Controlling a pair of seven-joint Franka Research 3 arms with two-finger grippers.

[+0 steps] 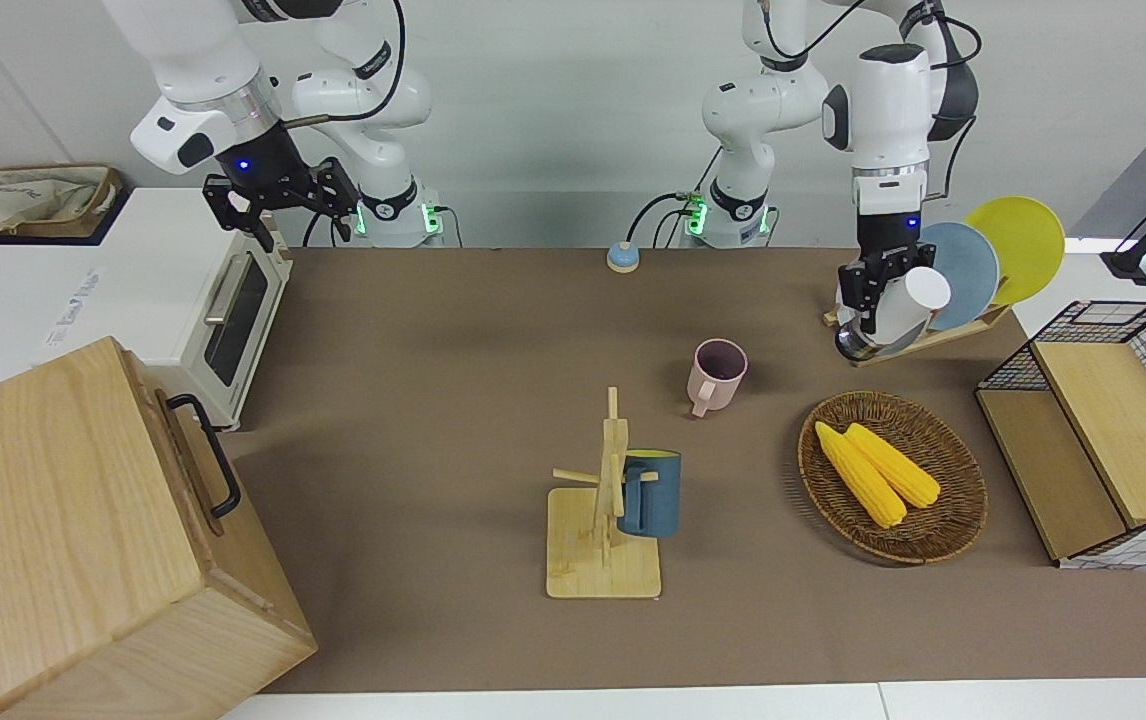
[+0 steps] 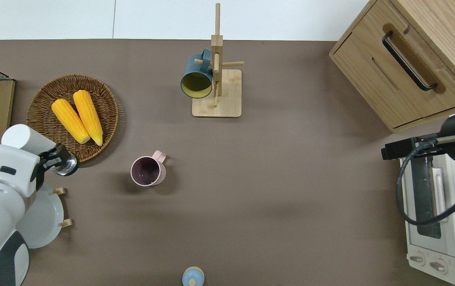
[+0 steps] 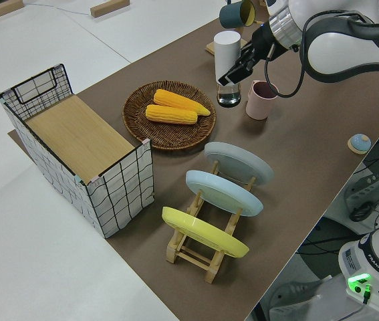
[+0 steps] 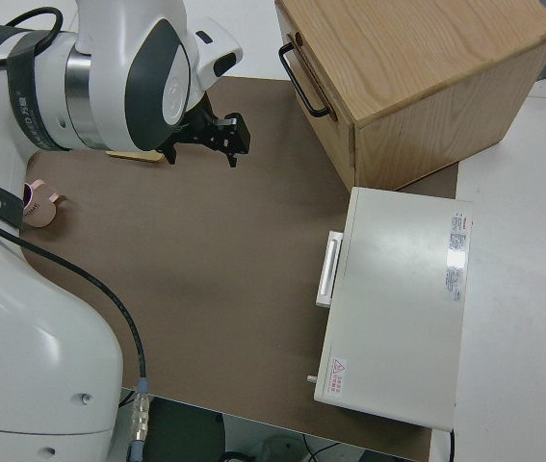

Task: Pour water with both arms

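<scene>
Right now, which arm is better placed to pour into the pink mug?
The left. Its gripper is shut on the glass bottle, held beside the wicker basket near the pink mug. The right arm is parked.
</scene>
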